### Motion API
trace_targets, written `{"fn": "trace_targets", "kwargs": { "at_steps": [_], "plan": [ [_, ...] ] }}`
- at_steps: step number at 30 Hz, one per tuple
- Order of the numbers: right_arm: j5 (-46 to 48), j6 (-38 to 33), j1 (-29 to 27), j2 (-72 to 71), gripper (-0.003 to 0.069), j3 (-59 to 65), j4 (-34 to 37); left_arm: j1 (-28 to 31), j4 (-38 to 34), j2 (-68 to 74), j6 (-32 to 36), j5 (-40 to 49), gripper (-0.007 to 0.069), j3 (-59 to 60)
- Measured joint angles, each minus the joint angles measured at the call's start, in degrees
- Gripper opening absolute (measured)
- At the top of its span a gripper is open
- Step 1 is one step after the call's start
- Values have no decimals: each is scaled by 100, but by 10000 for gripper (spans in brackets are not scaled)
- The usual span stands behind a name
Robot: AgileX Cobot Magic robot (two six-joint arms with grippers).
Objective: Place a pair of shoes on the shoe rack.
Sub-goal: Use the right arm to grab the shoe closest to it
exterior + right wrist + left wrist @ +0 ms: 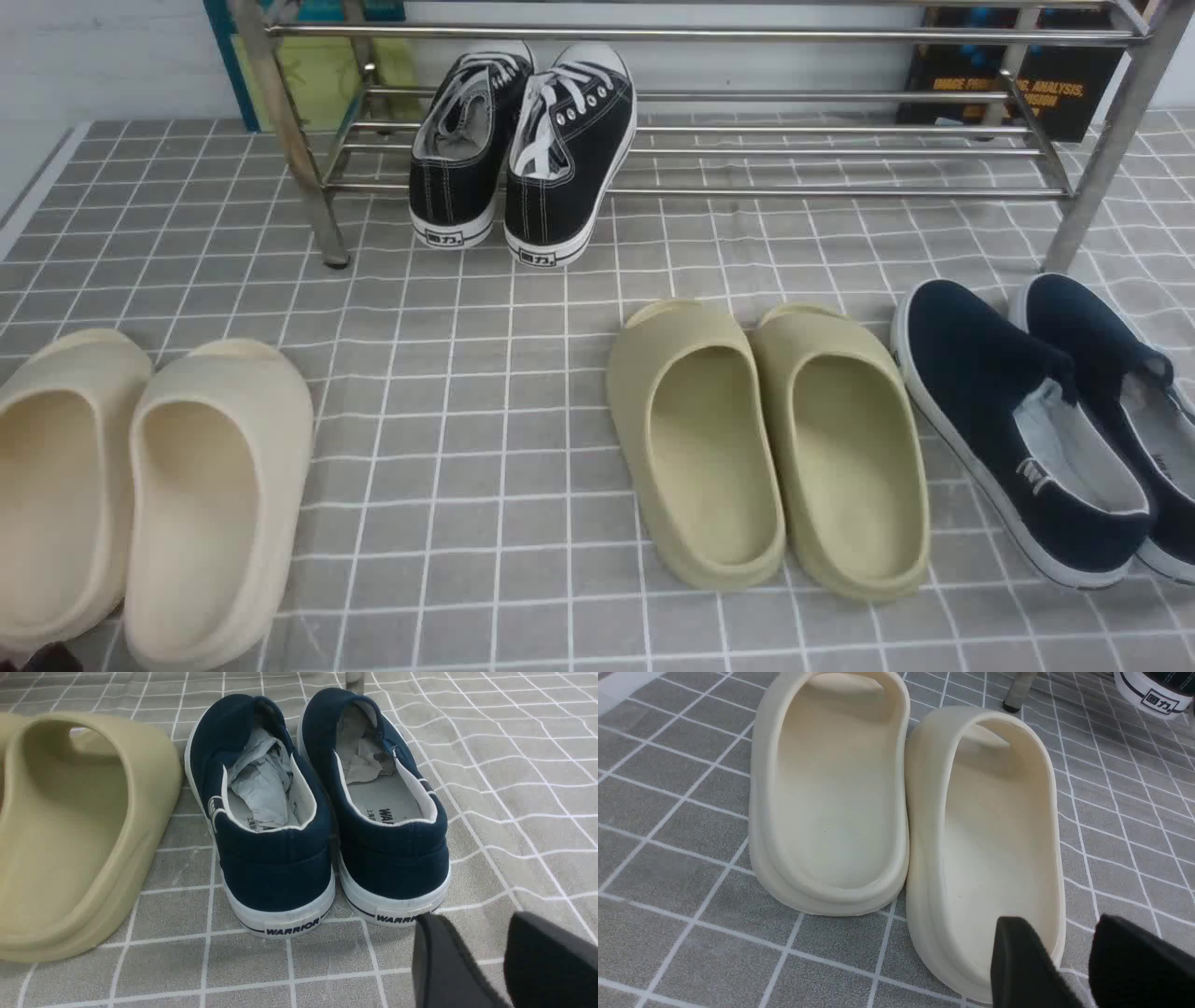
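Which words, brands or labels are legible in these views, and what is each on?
"WARRIOR": heel tabs of both navy slip-ons; one tab partly hidden by the right gripper.
"WAR": insole of one navy slip-on, rest cut off.
"回力": heel tabs of the black lace-up sneakers.
"ANALYSIS,": dark board behind the shoe rack; its other orange words are too blurred.

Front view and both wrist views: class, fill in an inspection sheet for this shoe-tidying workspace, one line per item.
Surface: grey checked cloth, wrinkled.
Job's things: navy shoes on the cloth before the metal rack's right end, paper inside; not yet racked.
Clutter: black lace-up sneakers on the rack's lower shelf; olive slides, cream slides on the cloth.
Grippers: left gripper open by a cream slide; right gripper open by the navy heels; both empty.
Cables: nothing seen.
Surroundings: white wall; dark box behind rack.
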Motion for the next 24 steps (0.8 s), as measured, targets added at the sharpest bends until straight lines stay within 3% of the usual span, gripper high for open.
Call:
{"fn": "trace_targets", "kwargs": {
  "at_steps": [24],
  "plan": [
    [0, 0, 0, 0, 244, 0, 0, 0, 0, 0, 0, 85, 239, 0]
  ]
}}
